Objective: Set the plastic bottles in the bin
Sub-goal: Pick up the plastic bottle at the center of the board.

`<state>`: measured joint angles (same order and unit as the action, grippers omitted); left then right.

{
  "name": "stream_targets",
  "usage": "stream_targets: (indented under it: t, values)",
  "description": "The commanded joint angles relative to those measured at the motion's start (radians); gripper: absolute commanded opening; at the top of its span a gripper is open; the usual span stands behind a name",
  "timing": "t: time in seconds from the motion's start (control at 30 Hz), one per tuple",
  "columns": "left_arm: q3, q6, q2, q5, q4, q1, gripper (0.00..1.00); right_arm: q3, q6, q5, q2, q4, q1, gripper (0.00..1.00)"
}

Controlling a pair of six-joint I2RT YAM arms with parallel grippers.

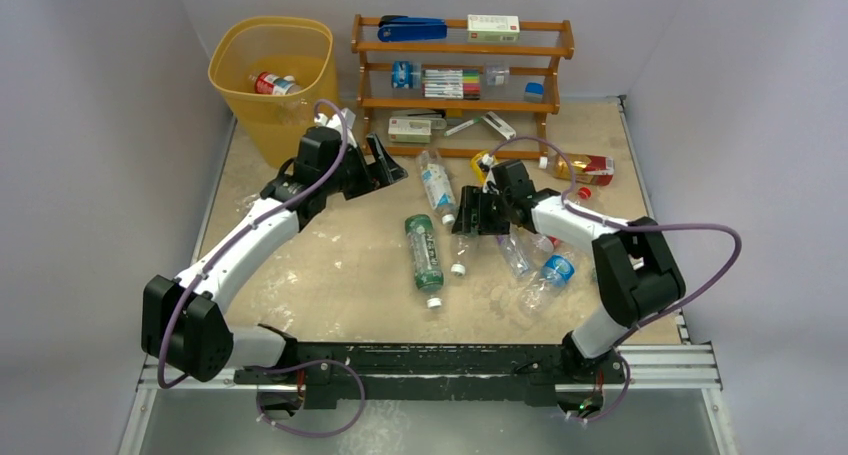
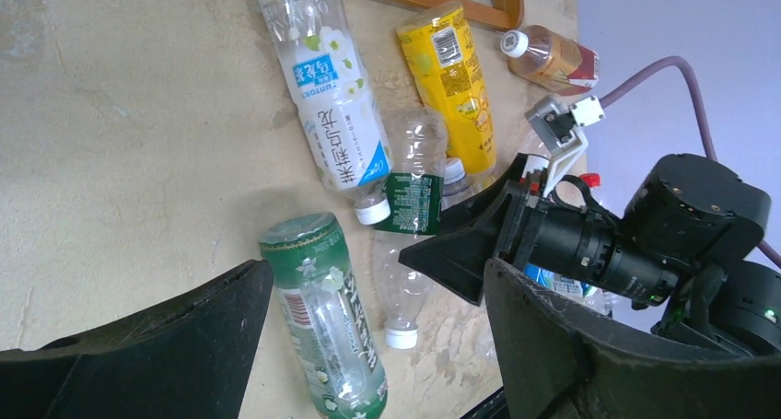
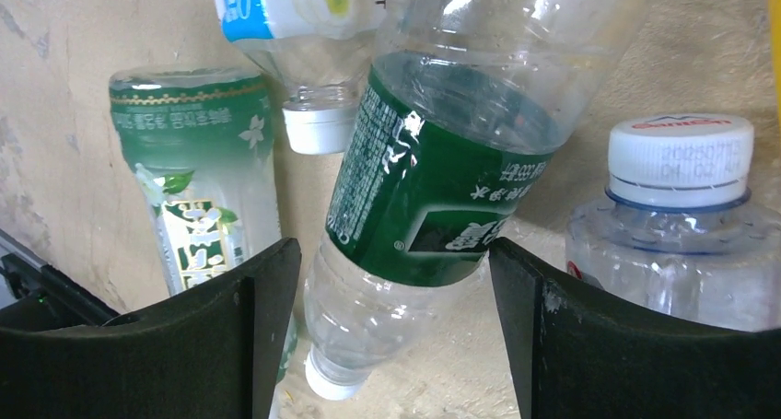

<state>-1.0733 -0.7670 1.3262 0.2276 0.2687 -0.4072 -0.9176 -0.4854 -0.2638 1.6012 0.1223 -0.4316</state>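
**Top external view.** The bin (image 1: 262, 125) stands at the upper left of the frame, off the far-left corner of the tabletop (image 1: 330, 285). One red-labelled bottle (image 1: 272, 83) lies inside it. The left gripper (image 1: 388, 171) hangs just right of the bin, above the tabletop, jaws wide apart and empty. The right gripper (image 1: 462, 220) is at frame centre, directly over the dark-green-labelled bottle (image 1: 459, 253). The green bottle (image 1: 424, 253) lies just left of that bottle. The white-labelled bottle (image 1: 437, 183) lies above both, in front of the shelf rack (image 1: 462, 50).

**Left wrist view.** Both fingers of the left gripper (image 2: 378, 272) fill the lower corners, spread wide, with nothing between them. The green bottle (image 2: 322, 331) lies on the tabletop below. The yellow bottle (image 2: 451, 78) and the brown bottle (image 2: 553, 60) lie at the upper right.

**Right wrist view.** The right gripper (image 3: 394, 253) stands partly open, its fingers straddling the dark-green-labelled bottle (image 3: 433, 180). A narrow gap shows at the left finger. Whether the jaws press on the bottle cannot be told. A white-capped clear bottle (image 3: 677, 216) sits at the right edge.
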Motion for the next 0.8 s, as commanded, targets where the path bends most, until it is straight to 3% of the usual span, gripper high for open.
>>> stream_targets:
  t: [0.0, 0.4, 0.77]
  values:
    - [0.005, -0.009, -0.018, -0.012, -0.065, -0.011, 0.85, -0.042, 0.007, -0.026, 0.035, 0.016, -0.011, 0.78]
    - [0.04, 0.0, -0.012, 0.002, -0.079, -0.013, 0.86, -0.061, 0.001, -0.036, 0.011, 0.008, -0.018, 0.52]
    - [0.136, -0.101, -0.009, 0.144, -0.27, -0.021, 0.86, -0.044, -0.004, -0.181, -0.231, -0.03, -0.018, 0.51]
